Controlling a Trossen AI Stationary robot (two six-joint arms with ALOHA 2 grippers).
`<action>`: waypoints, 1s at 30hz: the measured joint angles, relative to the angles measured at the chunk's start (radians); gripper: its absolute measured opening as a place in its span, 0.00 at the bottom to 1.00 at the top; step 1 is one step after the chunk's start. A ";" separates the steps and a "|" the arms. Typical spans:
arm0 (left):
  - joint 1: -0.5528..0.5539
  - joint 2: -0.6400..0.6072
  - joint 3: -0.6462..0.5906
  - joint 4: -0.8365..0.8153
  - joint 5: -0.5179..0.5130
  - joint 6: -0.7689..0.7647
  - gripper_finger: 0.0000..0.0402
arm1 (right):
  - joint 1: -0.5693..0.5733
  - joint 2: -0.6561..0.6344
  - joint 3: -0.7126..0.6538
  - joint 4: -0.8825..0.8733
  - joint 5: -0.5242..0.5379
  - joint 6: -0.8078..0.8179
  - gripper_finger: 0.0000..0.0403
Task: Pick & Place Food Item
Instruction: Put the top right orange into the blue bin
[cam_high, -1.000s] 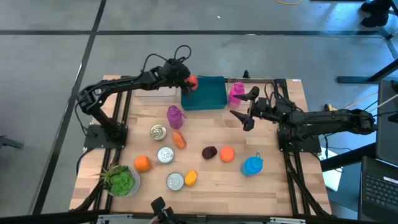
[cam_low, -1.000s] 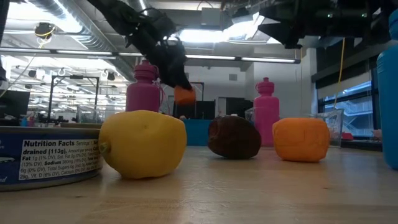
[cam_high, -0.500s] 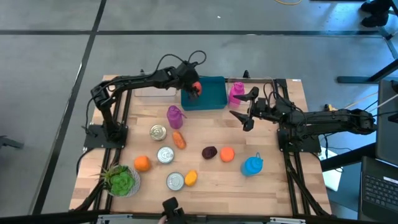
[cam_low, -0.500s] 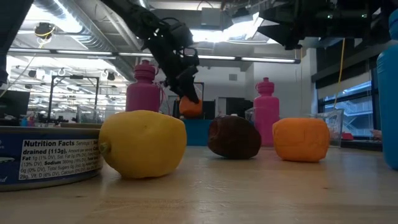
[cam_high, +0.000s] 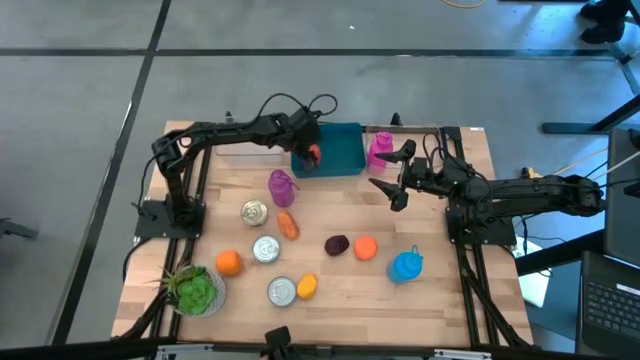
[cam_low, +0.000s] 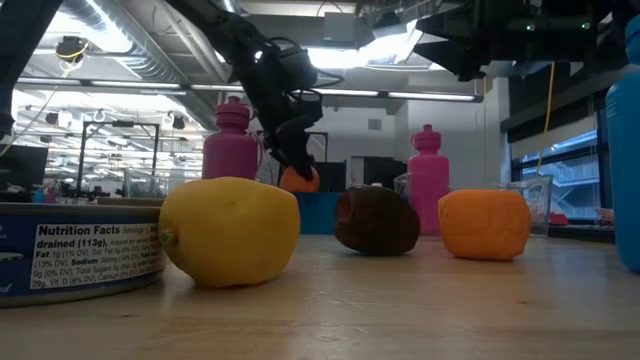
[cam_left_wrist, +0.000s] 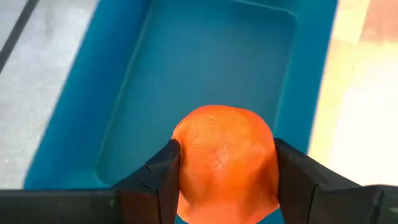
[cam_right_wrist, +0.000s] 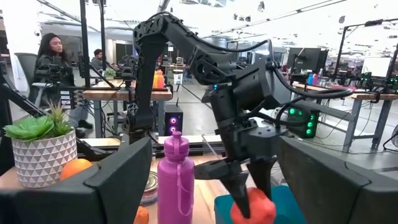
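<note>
Left gripper (cam_high: 312, 152) is over the teal bin (cam_high: 340, 160) at roughly 12 o'clock on the surface (cam_high: 330, 290), fingers (cam_left_wrist: 163, 177) pinching the orange fruit (cam_left_wrist: 225, 162) across its widest part, one on each flank. Fruit hangs well above the bin floor, at the bin's 9 o'clock side; low view puts it about level with the rim.

Handling call: looks like a small, light, rounded piece, probably a plastic or foam prop, though the wrist view can't confirm the material. Skin looks matte, slightly dimpled, so decent friction. Round shape means it will roll once let go; the bin walls should contain that. A mid-line hold like this one is the right place: any higher or lower and it would squirt out. No sign of denting under the fingers, so likely fairly stiff.

Right gripper (cam_high: 393, 172) waits at about 2 o'clock, beside the pink bottle (cam_high: 379, 148), fingers spread wide and empty.
</note>
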 joint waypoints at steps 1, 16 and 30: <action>-0.004 0.000 0.000 -0.001 0.000 0.000 0.44 | 0.000 0.000 0.000 0.000 0.000 0.000 0.85; -0.012 0.000 0.000 -0.068 -0.077 0.003 0.44 | 0.000 0.000 0.000 0.000 -0.003 0.005 0.85; -0.012 0.054 -0.001 -0.078 -0.049 0.002 0.44 | 0.000 0.000 0.000 -0.006 -0.003 0.008 0.85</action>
